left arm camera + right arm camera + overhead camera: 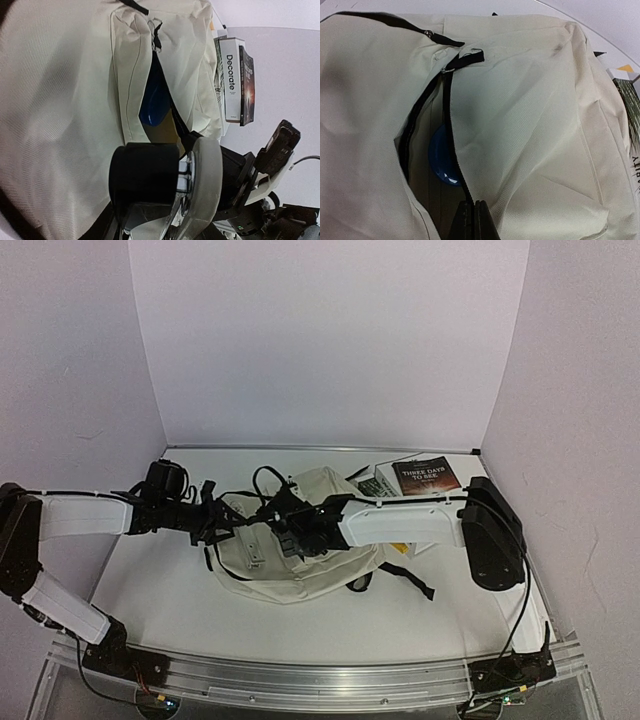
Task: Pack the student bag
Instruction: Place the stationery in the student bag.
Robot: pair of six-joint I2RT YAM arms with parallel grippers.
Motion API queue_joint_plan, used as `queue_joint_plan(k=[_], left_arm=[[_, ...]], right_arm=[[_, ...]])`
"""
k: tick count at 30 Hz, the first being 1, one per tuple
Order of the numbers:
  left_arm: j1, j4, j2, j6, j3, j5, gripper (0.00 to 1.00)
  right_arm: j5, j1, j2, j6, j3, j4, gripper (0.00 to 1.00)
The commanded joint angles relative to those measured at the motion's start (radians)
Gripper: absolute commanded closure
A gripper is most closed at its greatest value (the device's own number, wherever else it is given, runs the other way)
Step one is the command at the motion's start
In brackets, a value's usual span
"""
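One black zip on the cream fabric backpack runs straight ahead of our pressed-together right tool; left tool we cannot read

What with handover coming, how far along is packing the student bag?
Done: a blue item sits inside the unzipped pocket of the student bag. In hand: the right gripper is closed at the zipper edge; whether it pinches it is unclear. Left: the books lie outside beside the bag, and the pocket is open.
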Motion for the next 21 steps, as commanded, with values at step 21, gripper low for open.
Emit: queue_joint_plan(k=[21], left_arm=[[-0.157, 0.038, 0.384, 0.135, 0.3, 0.382, 0.76]], right_arm=[[-0.282, -0.069, -0.243, 0.088, -0.253, 0.404, 1.0]])
